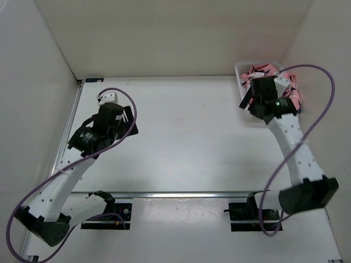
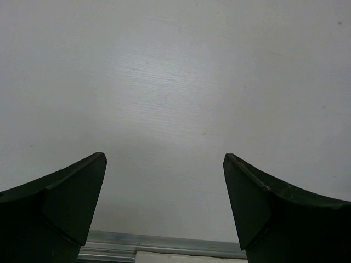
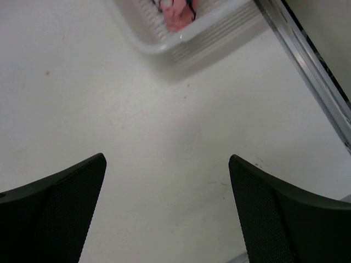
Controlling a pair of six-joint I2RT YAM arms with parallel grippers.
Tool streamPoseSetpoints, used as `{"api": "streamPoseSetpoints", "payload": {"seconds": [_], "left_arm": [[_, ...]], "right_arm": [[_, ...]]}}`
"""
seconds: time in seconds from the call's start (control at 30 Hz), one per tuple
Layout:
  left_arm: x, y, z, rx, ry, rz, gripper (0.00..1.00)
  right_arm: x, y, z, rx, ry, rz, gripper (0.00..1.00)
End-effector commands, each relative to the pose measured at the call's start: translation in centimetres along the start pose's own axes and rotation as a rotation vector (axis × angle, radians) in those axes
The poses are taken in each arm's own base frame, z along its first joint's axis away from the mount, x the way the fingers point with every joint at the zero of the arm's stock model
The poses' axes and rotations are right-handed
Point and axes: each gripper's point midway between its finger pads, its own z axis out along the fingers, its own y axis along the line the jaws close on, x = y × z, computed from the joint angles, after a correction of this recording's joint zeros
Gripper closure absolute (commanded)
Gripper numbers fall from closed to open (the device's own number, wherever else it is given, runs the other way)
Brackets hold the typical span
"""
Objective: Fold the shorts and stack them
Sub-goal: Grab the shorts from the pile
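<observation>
The left fingers (image 2: 60,208) stand wide open with nothing between them. Only the pale, bare surface (image 2: 175,82) shows in the gap and ahead of the tips. Behind the tips, down near the finger roots, a strip of metal rail (image 2: 164,244) crosses the wrist view.

The right fingers (image 3: 55,213) are also spread wide and grip nothing. Between them lies bare surface marked with a few small dark specks. Straight ahead of the gap, beyond the tips and apart from them, sits a corner of the white basket (image 3: 219,24). Its ribbed wall faces the fingers. The shorts (image 3: 175,16) are inside the basket, showing just over the rim as a fold of salmon-pink cloth with a bit of dark print. They touch neither finger. A second metal rail runs diagonally along the outer side of the right-hand finger of this pair, at the edge of the surface.

From above, the right fingers hang at the near edge of the basket, and the pink cloth is bunched inside it past the tips. Some of the cloth spills over the rim on the side away from the left fingers. The left fingers are well apart from the basket and shorts, with a broad stretch of bare surface in between.
</observation>
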Motion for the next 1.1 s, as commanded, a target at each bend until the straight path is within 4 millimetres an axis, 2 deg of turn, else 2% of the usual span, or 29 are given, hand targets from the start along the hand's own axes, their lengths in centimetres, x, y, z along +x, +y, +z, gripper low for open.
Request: {"api": "streamPoseSetpoints", "payload": {"seconds": [0.0,0.03,0.07,0.1,0.13,0.17,0.2,0.23,0.27,0.3,0.33,0.37,0.4,0.43,0.47,0.5,0.53,0.57,0.6,0.67,0.7,0.73,0.77,0.8,0.87,0.9,0.97,1.0,1.07], "left_arm": [[0.1,-0.7,1.9,-0.039,0.054,0.042,0.01],[-0.2,-1.0,2.1,-0.042,0.061,0.057,0.01],[-0.1,-1.1,2.4,-0.052,0.077,0.065,0.01],[0.2,-1.4,3.4,-0.067,0.103,0.087,0.01],[-0.2,-1.7,3.6,-0.065,0.102,0.1,0.01],[-0.2,-1.8,4.0,-0.069,0.109,0.113,0.01],[0.0,-2.0,4.6,-0.079,0.126,0.121,0.01],[-0.3,-2.2,4.8,-0.077,0.126,0.135,0.01],[-0.1,-2.2,5.1,-0.083,0.135,0.14,0.01],[-0.2,-2.2,5.8,-0.096,0.144,0.137,0.01],[-0.9,-2.3,6.1,-0.092,0.139,0.131,0.01],[-0.9,-2.4,6.5,-0.09,0.152,0.138,0.01],[-1.0,-2.8,6.9,-0.079,0.154,0.135,0.01],[-0.4,-2.6,7.8,-0.093,0.183,0.139,0.01],[-1.0,-3.0,7.9,-0.087,0.174,0.145,0.01],[-0.5,-3.5,8.5,-0.074,0.201,0.149,0.01],[-0.6,-3.6,9.1,-0.074,0.214,0.158,0.01],[-0.8,-3.7,9.4,-0.072,0.215,0.172,0.01],[-0.6,-3.1,10.2,-0.105,0.227,0.174,0.01],[-1.3,-2.4,10.9,-0.123,0.228,0.132,0.01],[-1.2,-2.4,11.0,-0.104,0.243,0.116,0.01],[-1.2,-1.6,11.3,-0.113,0.256,0.083,0.01],[-1.1,-1.4,11.1,-0.104,0.26,0.071,0.01],[-1.2,-1.7,10.7,-0.07,0.267,0.055,0.01],[-1.6,-1.0,9.9,-0.053,0.252,0.023,0.01],[-1.4,-1.2,9.6,-0.025,0.264,0.012,0.01],[-2.2,-0.7,8.9,-0.014,0.233,-0.013,0.01],[-2.3,-1.0,8.5,0.0,0.229,-0.027,0.01],[-2.6,-0.8,7.8,0.018,0.217,-0.041,0.01]], "right_arm": [[-4.6,0.3,5.0,0.057,0.015,0.073,0.01],[-5.3,0.4,6.1,0.059,0.031,0.075,0.01],[-7.5,0.8,6.5,0.049,0.002,0.105,0.01],[-7.6,0.2,9.7,0.088,0.041,0.105,0.01],[-8.2,0.2,10.9,0.089,0.058,0.119,0.01],[-8.0,-0.5,14.0,0.118,0.103,0.125,0.01],[-10.3,0.1,14.5,0.083,0.071,0.155,0.01],[-10.7,-0.1,15.6,0.089,0.083,0.164,0.01],[-9.7,-0.9,18.8,0.118,0.138,0.171,0.01],[-9.9,-1.3,20.1,0.135,0.15,0.178,0.01],[-12.3,-1.2,20.4,0.124,0.103,0.2,0.01],[-10.7,-2.0,23.2,0.153,0.167,0.199,0.01],[-10.9,-1.5,24.2,0.14,0.167,0.202,0.01],[-11.1,-1.9,25.1,0.135,0.167,0.201,0.03],[-11.3,-1.6,26.5,0.132,0.16,0.202,0.05],[-11.2,-0.9,27.0,0.102,0.172,0.197,0.19],[-11.1,-0.6,28.7,0.074,0.174,0.209,0.31],[-11.8,0.0,28.9,0.046,0.149,0.216,0.37],[-11.8,0.5,29.4,0.021,0.146,0.22,0.52],[-12.2,1.9,29.5,-0.05,0.143,0.247,0.73],[-14.0,2.4,28.1,-0.083,0.102,0.267,0.94],[-14.8,2.6,27.1,-0.1,0.086,0.27,1.0],[-16.0,3.3,25.8,-0.121,0.054,0.28,1.0],[-18.0,4.8,22.6,-0.175,-0.002,0.264,1.0],[-20.1,6.4,18.7,-0.233,-0.076,0.236,1.0],[-22.2,8.0,14.0,-0.295,-0.154,0.201,1.0],[-23.3,9.9,9.1,-0.392,-0.206,0.173,1.0],[-24.1,11.3,4.1,-0.471,-0.258,0.147,1.0],[-24.4,12.4,-0.8,-0.548,-0.316,0.106,1.0]]}}
